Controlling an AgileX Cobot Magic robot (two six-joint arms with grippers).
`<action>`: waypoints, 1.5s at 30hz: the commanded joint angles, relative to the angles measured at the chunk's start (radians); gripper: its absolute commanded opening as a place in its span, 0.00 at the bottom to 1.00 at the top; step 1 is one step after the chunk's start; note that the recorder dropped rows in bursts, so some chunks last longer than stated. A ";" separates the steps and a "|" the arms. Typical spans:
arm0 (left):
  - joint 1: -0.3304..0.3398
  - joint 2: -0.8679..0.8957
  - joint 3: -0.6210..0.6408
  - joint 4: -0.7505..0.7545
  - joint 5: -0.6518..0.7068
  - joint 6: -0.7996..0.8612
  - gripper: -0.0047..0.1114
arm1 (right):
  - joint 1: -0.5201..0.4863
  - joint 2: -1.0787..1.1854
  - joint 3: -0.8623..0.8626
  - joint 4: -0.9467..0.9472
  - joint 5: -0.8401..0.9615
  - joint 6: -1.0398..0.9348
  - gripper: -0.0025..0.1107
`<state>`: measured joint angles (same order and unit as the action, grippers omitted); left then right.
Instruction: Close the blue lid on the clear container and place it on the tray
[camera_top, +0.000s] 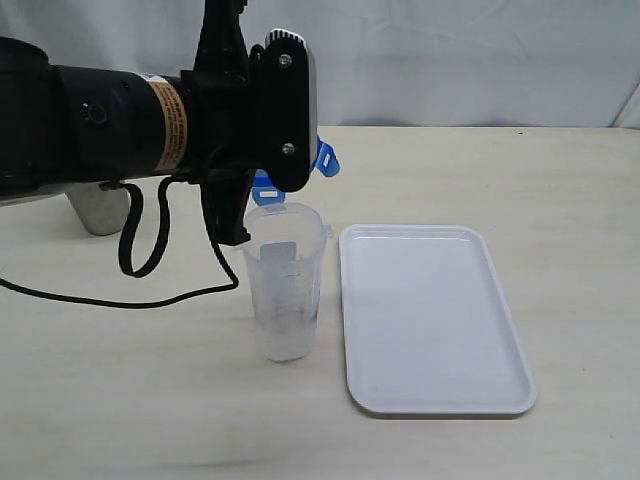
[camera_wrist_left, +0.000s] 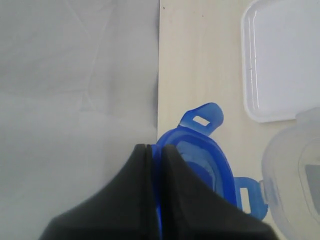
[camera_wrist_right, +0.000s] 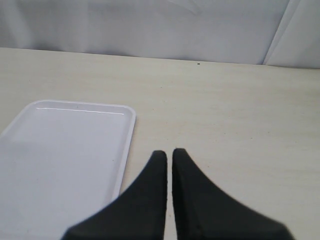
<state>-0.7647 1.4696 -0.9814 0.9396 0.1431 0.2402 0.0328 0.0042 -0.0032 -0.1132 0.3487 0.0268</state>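
The left gripper (camera_wrist_left: 155, 148) pinches the edge of the blue lid (camera_wrist_left: 200, 152), holding it in the air near the rim of the clear container (camera_top: 285, 280) (upright on the table (camera_top: 560, 200), beside the white tray (camera_top: 430, 320)). The right gripper (camera_wrist_right: 169, 152) is closed with nothing in it, hovering near the tray's edge

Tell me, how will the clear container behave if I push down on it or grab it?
The clear container stands tall and narrow on a small base, so a sideways shove near its rim would probably tip it. It looks empty and thin-walled: likely light, and may flex when squeezed. Smooth plastic could slip.
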 joint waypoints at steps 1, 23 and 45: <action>-0.004 -0.003 -0.009 -0.009 -0.019 -0.049 0.04 | -0.007 -0.004 0.003 0.001 -0.003 -0.005 0.06; -0.004 -0.003 -0.007 -0.063 0.040 -0.117 0.04 | -0.007 -0.004 0.003 0.001 -0.003 -0.005 0.06; -0.004 -0.003 -0.007 -0.059 0.003 -0.114 0.04 | -0.007 -0.004 0.003 0.001 -0.003 -0.005 0.06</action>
<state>-0.7667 1.4696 -0.9814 0.8878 0.1461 0.1323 0.0328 0.0042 -0.0032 -0.1132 0.3487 0.0268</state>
